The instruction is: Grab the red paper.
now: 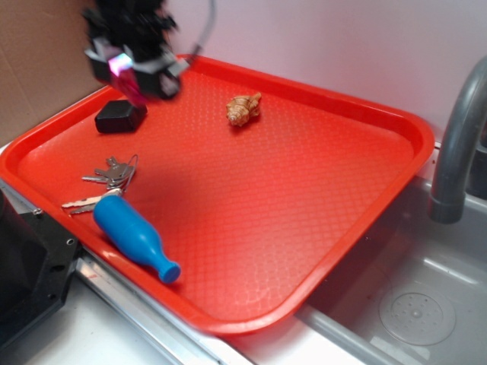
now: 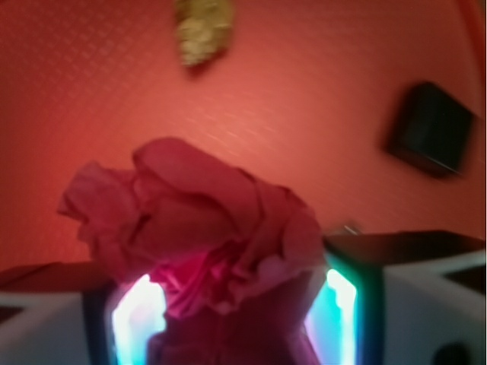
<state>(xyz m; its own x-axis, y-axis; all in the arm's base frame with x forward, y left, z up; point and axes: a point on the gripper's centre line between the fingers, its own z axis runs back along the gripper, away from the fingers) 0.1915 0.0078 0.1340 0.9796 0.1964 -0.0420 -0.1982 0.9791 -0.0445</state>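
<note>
Wrist view: gripper (image 2: pixel 228 304) fingers (image 2: pixel 137 319) clamped on the red paper (image 2: pixel 198 220) (lifted clear of tray (image 1: pixel 304 190)), tan seashell (image 2: pixel 202 30) at 12 o'clock.

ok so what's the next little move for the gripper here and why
Probably a short lift straight up while staying shut. The wrist view shows the red paper bunched between the gripper fingers, and the exterior view shows the gripper above the tray, so the grab looks made; lifting would confirm it.
</note>
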